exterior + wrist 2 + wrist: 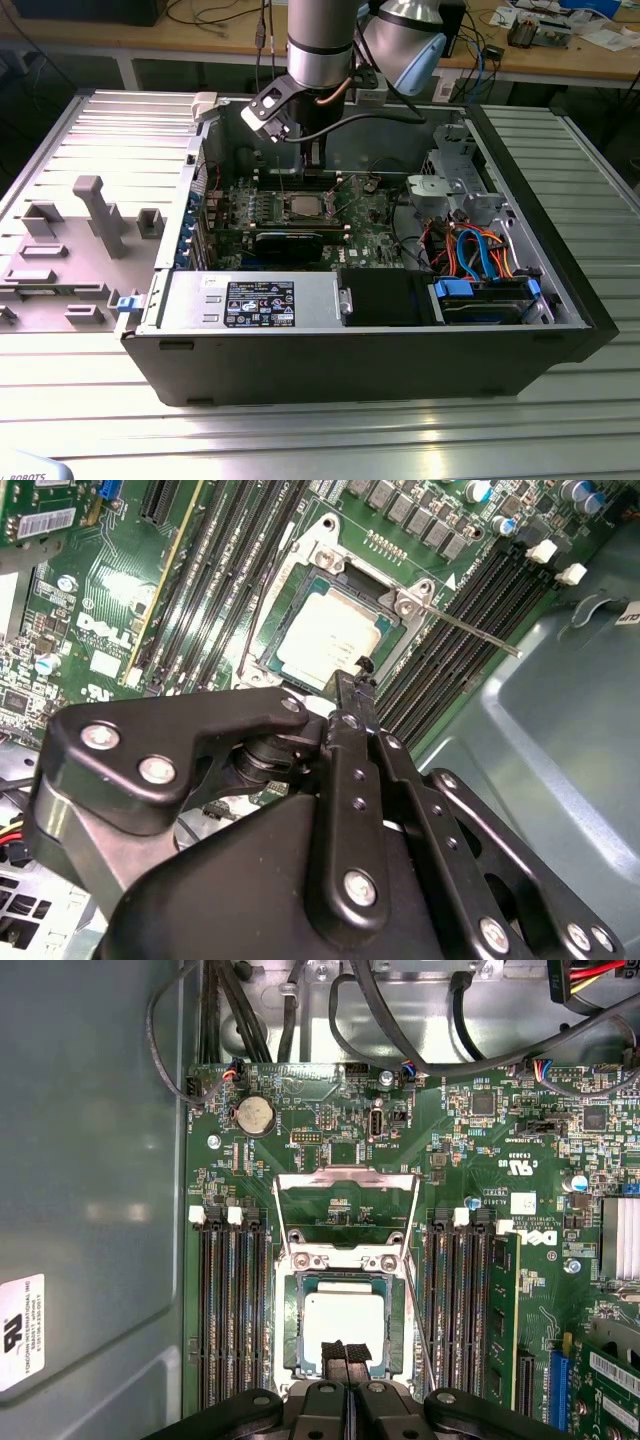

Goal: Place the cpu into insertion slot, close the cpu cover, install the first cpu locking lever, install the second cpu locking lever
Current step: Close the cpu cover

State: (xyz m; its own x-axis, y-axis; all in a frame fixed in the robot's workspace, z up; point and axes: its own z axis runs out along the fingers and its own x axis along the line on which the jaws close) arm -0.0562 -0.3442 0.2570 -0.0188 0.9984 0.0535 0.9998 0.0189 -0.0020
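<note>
The arm [320,45] hangs pretty much vertical, tool end pointing straight down. On the gripper [345,1353], both black fingertips [334,1352] are pressed tight together with no gap, and the linkages [250,1405] are folded out to either side.

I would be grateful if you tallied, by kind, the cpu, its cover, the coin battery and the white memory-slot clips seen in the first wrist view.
cpu: 1
cpu cover: 1
coin battery: 1
white slot clips: 4
Total: 7
</note>
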